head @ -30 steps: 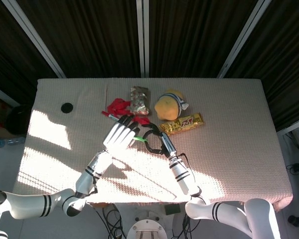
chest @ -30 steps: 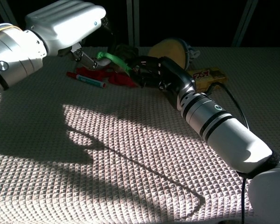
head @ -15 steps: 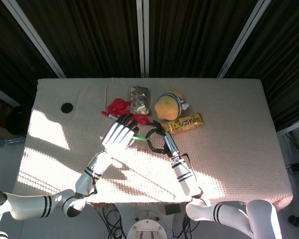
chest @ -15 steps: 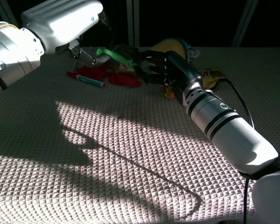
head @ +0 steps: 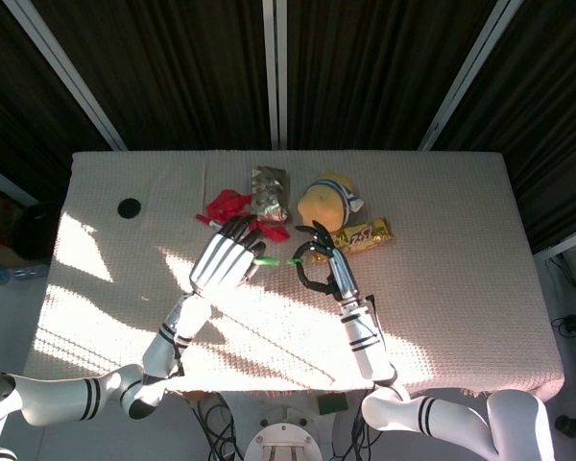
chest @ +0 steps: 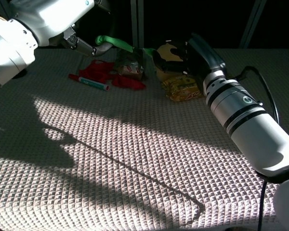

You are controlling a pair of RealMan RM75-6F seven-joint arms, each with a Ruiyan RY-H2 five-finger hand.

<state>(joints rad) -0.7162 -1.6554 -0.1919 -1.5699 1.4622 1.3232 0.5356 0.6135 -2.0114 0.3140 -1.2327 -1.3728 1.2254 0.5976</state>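
My white left hand point(head: 226, 261) hovers over the middle of the table and pinches a green pen point(head: 266, 260) under its fingers; the chest view shows the green pen point(chest: 113, 43) sticking out to the right from the left hand point(chest: 79, 43). My black right hand point(head: 319, 257) is just right of it, fingers curled. A small green piece point(head: 294, 258) sits at its fingertips, a short gap away from the pen. In the chest view the right hand point(chest: 195, 53) is in front of the yellow plush toy point(chest: 169, 52), and the small green piece point(chest: 148, 49) shows there too.
On the cream woven tablecloth point(head: 442, 288) lie a red-and-teal marker point(chest: 89, 82), a red crumpled wrapper point(head: 227, 204), a silver foil packet point(head: 268, 192), the plush toy point(head: 326, 204) and a gold snack bar point(head: 363, 234). A black round hole point(head: 129, 207) is at the far left.
The right hand has drawn away to the right from the left hand, toward the plush toy, with a small green piece at its fingertips. The left hand has risen slightly, still with the green pen.
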